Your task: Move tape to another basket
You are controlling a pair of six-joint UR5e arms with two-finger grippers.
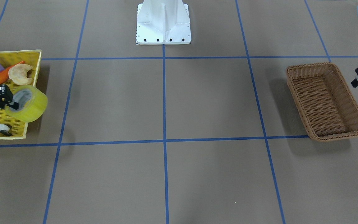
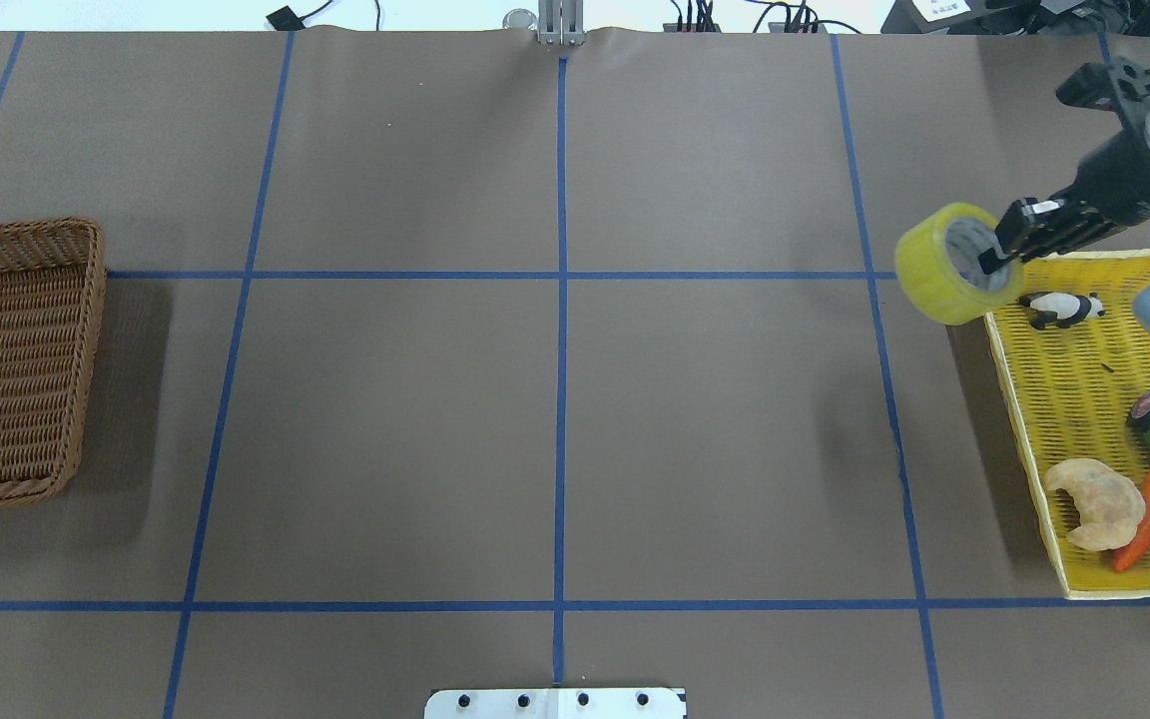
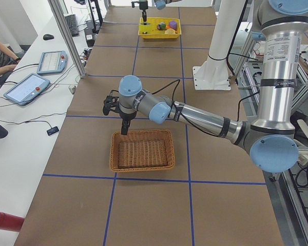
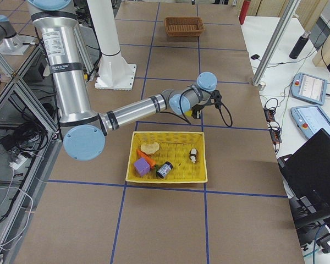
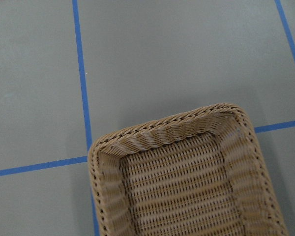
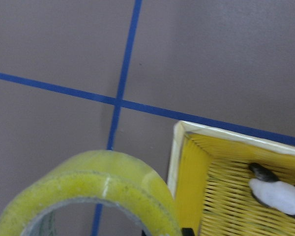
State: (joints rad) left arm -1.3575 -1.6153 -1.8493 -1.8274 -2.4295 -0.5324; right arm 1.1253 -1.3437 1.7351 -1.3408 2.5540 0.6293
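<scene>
Right gripper [image 2: 992, 265] has the tape [image 2: 937, 272], and it's up in the air! The jaws are pinched on the roll's wall, one finger looking tucked inside the white core and the other on the yellow outside. The roll hangs off the fingertips, tipped on edge, its open face turned back toward the wrist. Directly under the jaws sits the corner rim of the yellow basket [image 2: 1010, 399], with most of the roll out past it over bare table.

It should handle easily, I'd say: light, stiff thanks to the core, but slick on the outer wrap. That through-the-wall pinch looks like the right hold. A grip across the full width would likely need wider jaws and could slip. Held at one point of the ring, it may swing on a fast carry.

The right arm reaches out low, fingers aimed mostly downward. The wicker basket [image 2: 88, 330] lies far from those fingertips, across the whole table. The left gripper [image 3: 124, 127] points straight down just beside that basket's end wall, and whether its jaws are parted I cannot tell
</scene>
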